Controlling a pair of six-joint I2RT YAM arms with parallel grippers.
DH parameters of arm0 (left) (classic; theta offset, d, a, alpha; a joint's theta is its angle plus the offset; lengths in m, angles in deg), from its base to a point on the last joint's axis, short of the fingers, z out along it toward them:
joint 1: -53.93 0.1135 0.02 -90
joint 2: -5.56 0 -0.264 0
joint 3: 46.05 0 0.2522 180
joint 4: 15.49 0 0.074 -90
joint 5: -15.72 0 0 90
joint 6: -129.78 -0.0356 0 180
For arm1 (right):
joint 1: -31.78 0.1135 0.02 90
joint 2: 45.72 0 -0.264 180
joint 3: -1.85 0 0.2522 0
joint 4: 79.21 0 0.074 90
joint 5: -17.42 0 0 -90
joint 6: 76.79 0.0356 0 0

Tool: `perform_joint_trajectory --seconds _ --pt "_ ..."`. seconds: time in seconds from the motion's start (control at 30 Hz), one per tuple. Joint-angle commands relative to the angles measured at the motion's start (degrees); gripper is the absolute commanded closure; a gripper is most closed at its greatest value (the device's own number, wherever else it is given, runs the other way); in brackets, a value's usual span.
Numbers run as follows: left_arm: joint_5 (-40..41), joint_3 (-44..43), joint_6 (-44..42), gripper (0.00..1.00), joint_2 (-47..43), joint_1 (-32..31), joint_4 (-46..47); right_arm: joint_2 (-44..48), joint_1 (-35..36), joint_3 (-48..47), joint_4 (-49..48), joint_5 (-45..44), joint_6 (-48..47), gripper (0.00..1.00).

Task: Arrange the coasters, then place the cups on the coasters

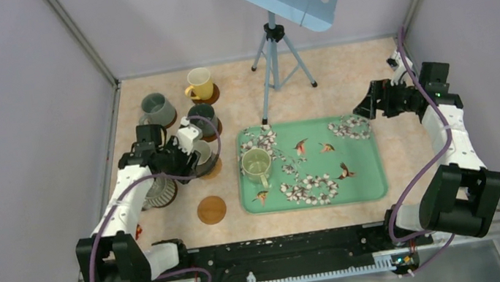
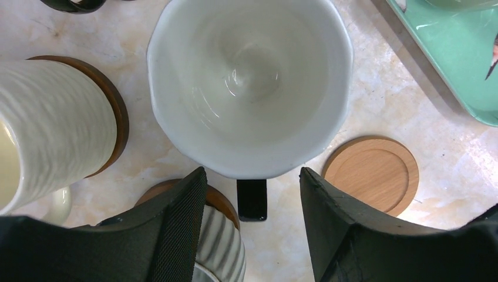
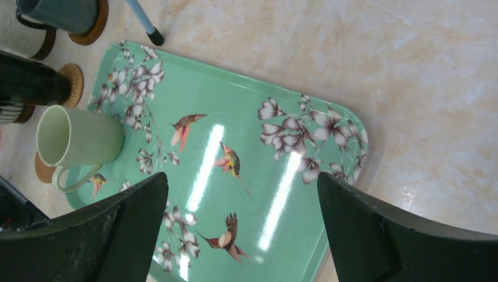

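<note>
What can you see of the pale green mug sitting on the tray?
The pale green mug looks like plain glossy ceramic, with a slightly lighter inside that appears empty. It has a straight-sided body and one loop handle in the same colour. It stands upright, mouth up, in the left part of the green floral tray, resting directly on the tray's printed surface. Its handle points toward the near edge, where the arm bases are. Only the tray touches it; neither arm is at it.
</note>
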Motion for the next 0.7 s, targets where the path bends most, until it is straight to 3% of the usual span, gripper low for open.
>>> perform_joint_trajectory --seconds 0.0,0.33,0.67 --pt "-1.24 -2.36 -0.34 0.33 -1.71 0.3 -4.18 0.03 0.35 -0.47 -0.83 1.34 -0.56 0.04" --pt "-0.25 -4.76 0.65 0.29 -3.04 0.3 -5.01 0.06 0.33 -0.48 -0.75 1.26 -0.65 0.04" --pt "-3.63 -21.41 1.35 0.2 -0.16 -0.69 -13.25 -0.35 0.4 -0.51 -0.82 0.95 -0.39 0.04"
